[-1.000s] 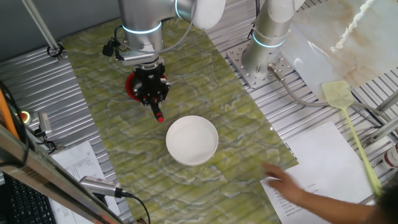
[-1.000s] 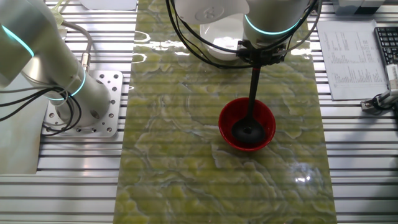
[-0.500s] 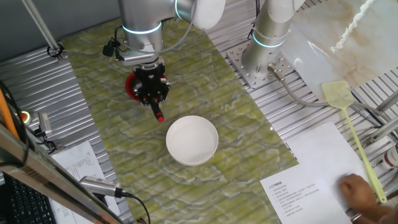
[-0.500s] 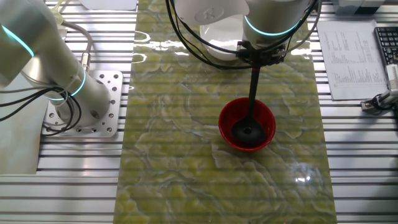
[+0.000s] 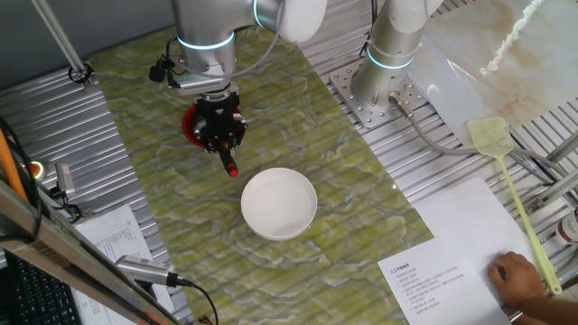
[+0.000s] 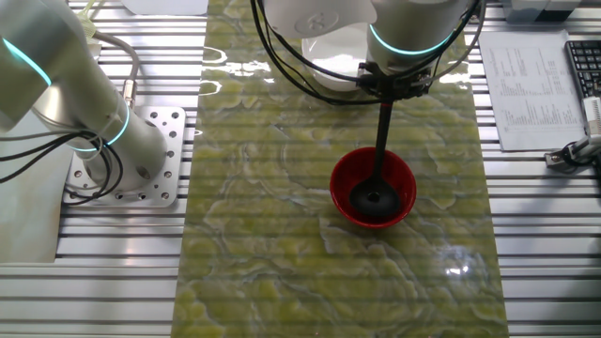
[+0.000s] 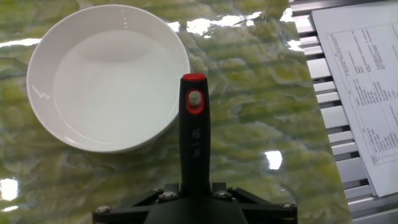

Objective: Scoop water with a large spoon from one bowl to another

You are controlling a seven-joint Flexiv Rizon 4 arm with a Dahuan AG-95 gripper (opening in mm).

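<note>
Over the red bowl (image 6: 374,187) the gripper (image 5: 219,129) hangs w/ its fingers pinched on the handle of the large spoon (image 6: 380,155), handle clearly slanted, red tip (image 7: 193,99) poking out past the fingers in the hand view. Ladle head sits down inside the red bowl near the bottom (can't tell if the water is covering it, it's clear and the bowl interior is dark around the head). White bowl (image 5: 279,202) stands near the red one on the green marbled mat (image 6: 272,235), apart from it; looks empty or close to it, tho clear liquid would be hard to spot. Judging by this: spoon is picked up and dipped, so approx the filling part of a scoop. Left to do: lift level, carry across to the white bowl, tip out. A person's hand (image 5: 522,275) rests on paper (image 5: 456,239) at the table edge, well clear of the arm
</note>
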